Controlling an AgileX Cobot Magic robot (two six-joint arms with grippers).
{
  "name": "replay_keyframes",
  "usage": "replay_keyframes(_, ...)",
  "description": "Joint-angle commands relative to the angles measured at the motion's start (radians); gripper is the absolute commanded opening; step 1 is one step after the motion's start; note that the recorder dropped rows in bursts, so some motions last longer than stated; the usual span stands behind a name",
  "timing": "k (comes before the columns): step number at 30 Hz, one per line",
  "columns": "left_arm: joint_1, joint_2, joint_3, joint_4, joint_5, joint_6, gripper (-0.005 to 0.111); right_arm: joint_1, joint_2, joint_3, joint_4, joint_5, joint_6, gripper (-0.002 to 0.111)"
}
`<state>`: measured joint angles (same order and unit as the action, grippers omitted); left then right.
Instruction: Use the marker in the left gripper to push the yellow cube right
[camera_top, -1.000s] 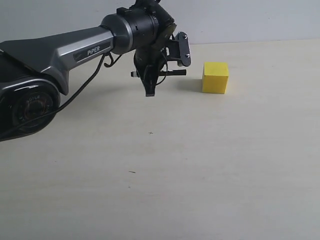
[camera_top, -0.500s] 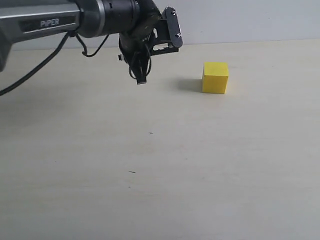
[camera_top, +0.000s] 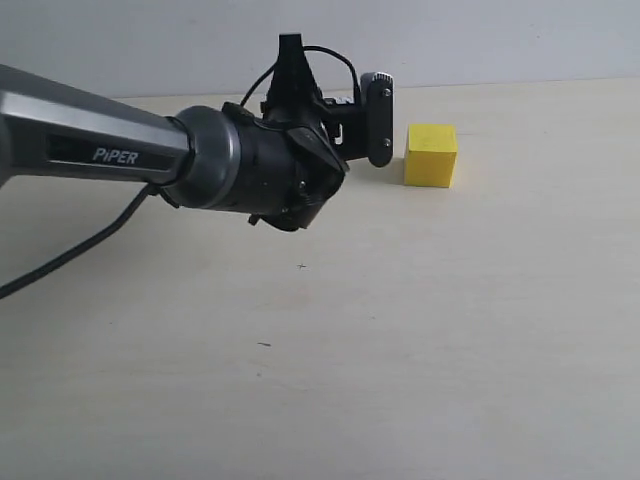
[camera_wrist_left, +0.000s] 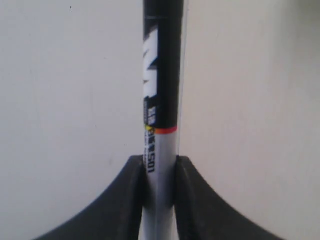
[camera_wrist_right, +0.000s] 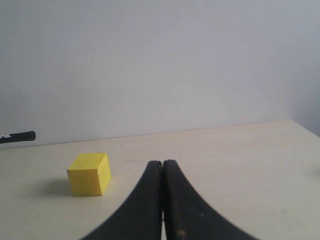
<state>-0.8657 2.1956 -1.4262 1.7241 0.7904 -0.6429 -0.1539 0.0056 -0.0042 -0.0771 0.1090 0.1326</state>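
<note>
Black fingers of my left gripper (camera_wrist_left: 160, 160) are pinched tight on the marker (camera_wrist_left: 161, 75), which has a white barrel and a black front half. From the right wrist view its black end pokes in left of the cube (camera_top: 431, 155), pointing roughly its way but not touching. The cube's bright yellow, plain, sitting flat on the table (camera_top: 420, 350), off to the gripper's right. Left arm's nearer. Right gripper (camera_wrist_right: 162, 164) is closed and empty.
</note>
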Motion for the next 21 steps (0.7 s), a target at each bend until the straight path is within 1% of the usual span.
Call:
replay_keyframes(1,-0.025,0.023,-0.044,0.02,0.025,-0.001,0.0,-0.003,-0.006,0.004,-0.003,-0.002,0.003,0.0)
replay_keyframes(2,-0.028,0.029,-0.057,0.02,0.022,0.013,0.0,-0.003,-0.006,0.004,-0.003,-0.002,0.003,0.0)
replay_keyframes(4,-0.03,0.06,-0.116,-0.052,-0.007,0.107,0.0,-0.003,-0.006,0.004,-0.003,-0.002,0.003,0.0)
replay_keyframes(5,-0.03,0.089,-0.163,-0.104,-0.002,0.213,0.0,-0.003,-0.006,0.004,-0.003,-0.002,0.003,0.0)
replay_keyframes(6,-0.03,0.102,-0.185,-0.129,0.021,0.249,0.0,-0.003,-0.006,0.004,-0.003,-0.002,0.003,0.0)
replay_keyframes(7,-0.03,0.136,-0.24,-0.159,0.084,0.273,0.0,-0.003,-0.006,0.004,-0.003,-0.002,0.003,0.0)
replay_keyframes(8,-0.03,0.146,-0.26,-0.172,0.098,0.285,0.0,-0.003,-0.006,0.004,-0.003,-0.002,0.003,0.0)
replay_keyframes(9,-0.023,0.167,-0.291,-0.208,0.108,0.349,0.0,-0.003,-0.006,0.004,-0.003,-0.002,0.003,0.0)
replay_keyframes(11,-0.023,0.194,-0.309,-0.222,0.106,0.421,0.0,-0.003,-0.006,0.004,-0.003,-0.002,0.003,0.0)
replay_keyframes(15,-0.016,0.223,-0.339,-0.252,0.059,0.425,0.0,-0.003,-0.006,0.004,-0.003,-0.002,0.003,0.0)
replay_keyframes(16,-0.009,0.224,-0.343,-0.271,0.036,0.428,0.0,-0.003,-0.006,0.004,-0.003,-0.002,0.003,0.0)
replay_keyframes(19,0.012,0.224,-0.344,-0.275,0.025,0.427,0.0,-0.003,-0.006,0.004,-0.003,-0.002,0.003,0.0)
replay_keyframes(21,0.03,0.224,-0.344,-0.307,0.007,0.438,0.0,-0.003,-0.006,0.004,-0.003,-0.002,0.003,0.0)
